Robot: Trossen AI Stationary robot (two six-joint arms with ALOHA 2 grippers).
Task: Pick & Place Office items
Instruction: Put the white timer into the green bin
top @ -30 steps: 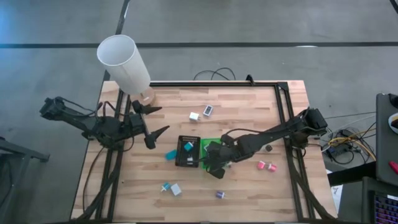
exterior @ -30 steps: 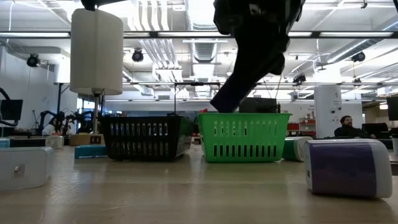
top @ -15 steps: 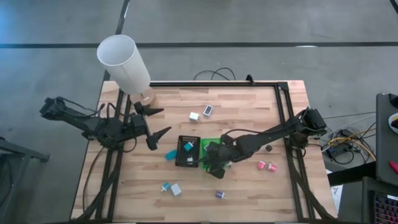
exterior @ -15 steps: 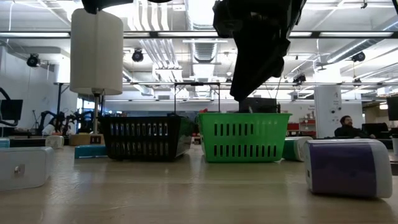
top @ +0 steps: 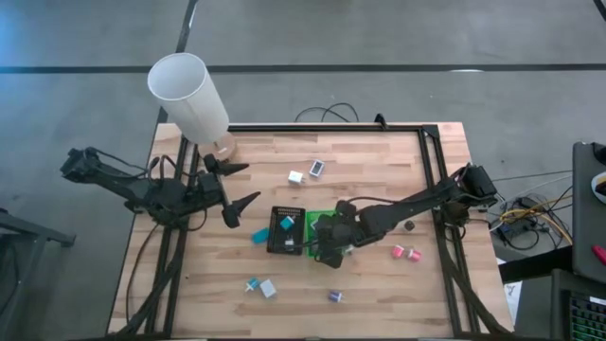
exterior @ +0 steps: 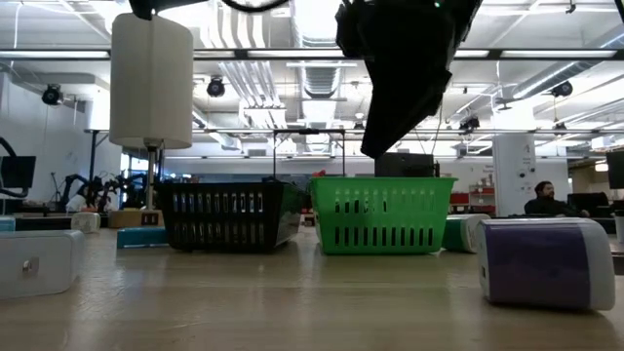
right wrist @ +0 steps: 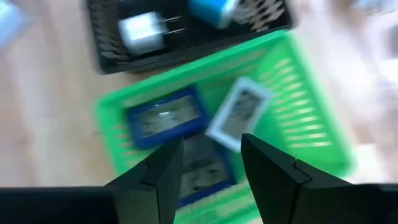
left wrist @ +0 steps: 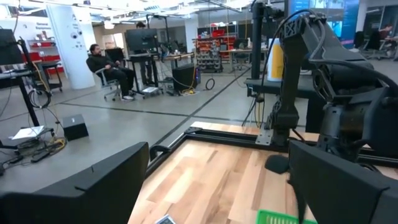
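A: From above, most of the green tray point(top: 325, 220) is covered by the right tool point(top: 329, 254).

B: In the right wrist view its contents point(right wrist: 239, 114) are blurred, and the black tray point(right wrist: 186, 25) beyond it is cut off.

A: Small pieces point(top: 336, 296) near the green tray cannot be identified.

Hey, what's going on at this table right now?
A two-armed robot is sorting small office items into trays. The right hand hovers over the green tray, fingers apart and empty; blue and white pieces lie inside. The black tray beside it holds a few. The left hand waits open near the lamp. More items lie loose.
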